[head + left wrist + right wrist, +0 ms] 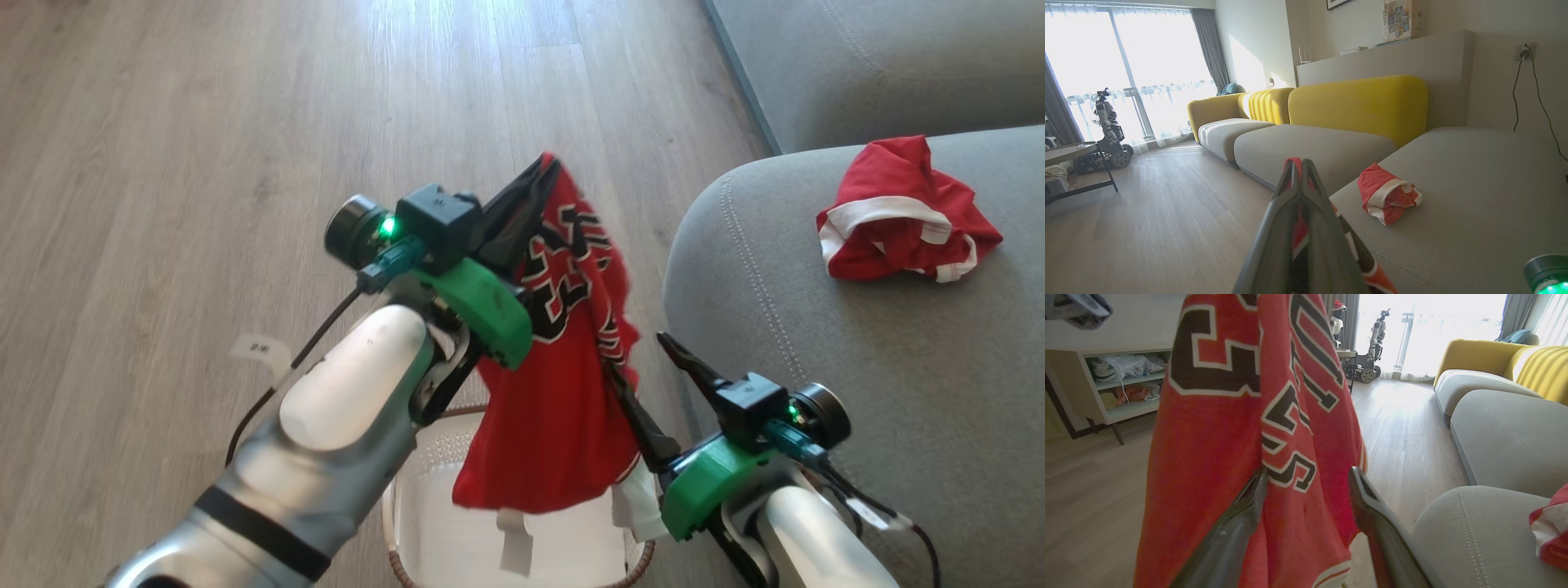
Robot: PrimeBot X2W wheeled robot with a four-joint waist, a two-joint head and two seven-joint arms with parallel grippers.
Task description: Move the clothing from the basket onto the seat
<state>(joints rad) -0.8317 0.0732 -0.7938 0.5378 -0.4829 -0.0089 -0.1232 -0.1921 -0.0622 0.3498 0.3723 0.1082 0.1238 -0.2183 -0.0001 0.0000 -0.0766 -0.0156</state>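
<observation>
Left gripper [543,167] pinches red jersey [563,400] by top, high over basket [424,482], I think so hem clears rim. Right gripper [634,351] spread, near hanging cloth. Other garment [902,212] already on seat [816,392], far right.

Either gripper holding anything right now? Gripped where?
Left gripper pinches the red jersey by a bunched fold at its top; right gripper open, holding nothing.

Living room: grey sofa [1474,183], curtains [1208,45].
</observation>
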